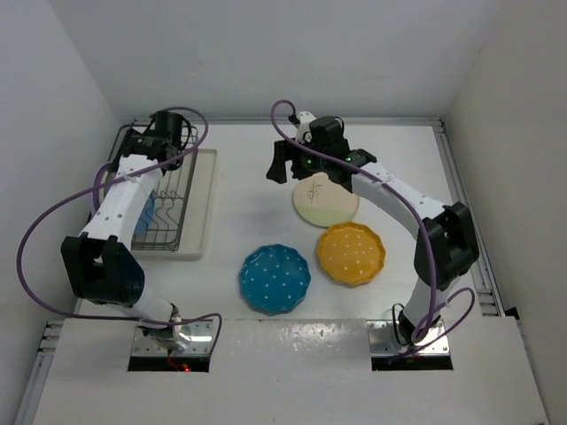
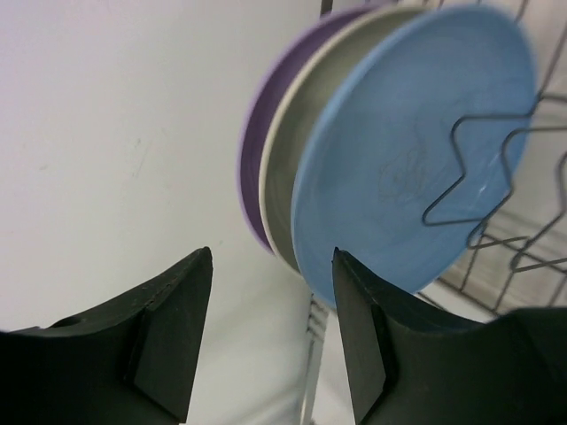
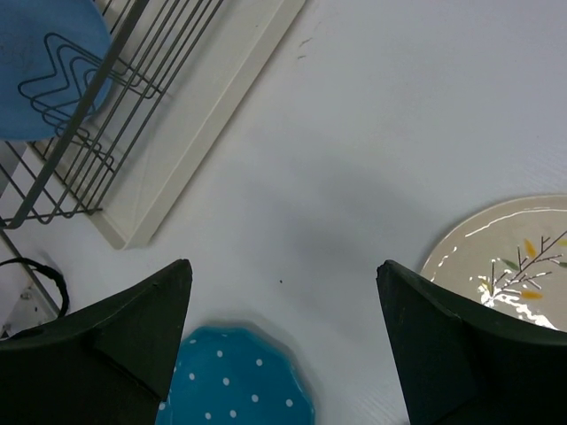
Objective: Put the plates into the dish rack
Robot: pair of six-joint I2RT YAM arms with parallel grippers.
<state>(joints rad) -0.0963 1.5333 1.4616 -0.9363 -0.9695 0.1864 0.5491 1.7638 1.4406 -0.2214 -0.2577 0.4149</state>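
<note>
In the overhead view the dish rack (image 1: 168, 208) sits at the left of the table (image 1: 239, 150) on its cream drip tray (image 1: 200, 199). The left arm reaches over the rack's far end.

The left wrist camera shows 3 plates standing upright in the rack at the upper right of its frame. The purple plate (image 2: 255, 150) is furthest left, the cream plate (image 2: 297, 142) is just beside it, and the light blue plate (image 2: 399, 150) is nearest the lens. A bent rack wire crosses the light blue plate's face. The left gripper (image 2: 270, 336) is at the bottom of that frame with its 2 fingers spread and nothing between them. Its right finger (image 2: 359, 336) is just below the light blue plate's rim, but contact cannot be judged.

The other 3 plates lie flat on the table, right of the rack. The cream-green sprig plate (image 1: 325, 199) is at centre, with the orange-yellow dotted plate (image 1: 352, 253) below it. The scalloped teal plate (image 1: 275, 279) is at lower centre, well apart from the rack.

The right gripper (image 1: 288, 168) hovers at the sprig plate's upper left edge. In its wrist view the jaws stand wide apart and hold nothing. Between them is bare table, with the sprig plate at the right edge of the frame and the teal plate at the bottom.
</note>
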